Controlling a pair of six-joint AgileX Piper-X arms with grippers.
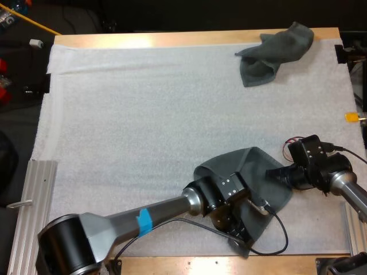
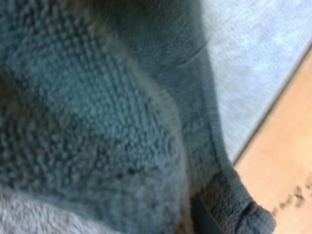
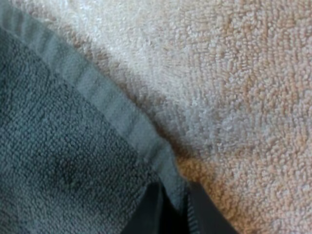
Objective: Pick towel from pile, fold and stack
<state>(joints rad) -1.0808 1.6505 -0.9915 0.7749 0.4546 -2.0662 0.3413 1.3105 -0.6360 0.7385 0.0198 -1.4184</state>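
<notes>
Nubby matt terry-cloth towel, fuzzy white mat, smooth wooden table, ribbed metal rail

A white mat covers the wooden table; a ribbed metal rail flanks its left edge.

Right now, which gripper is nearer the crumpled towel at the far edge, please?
Right. The right gripper holds the near towel's right edge; the left gripper, at its front corner, is farther from the crumpled towel.

- Dark grey-green towels: two, a crumpled towel at the mat's far right corner and a draped towel by its near edge.
- White mats: one.
</notes>
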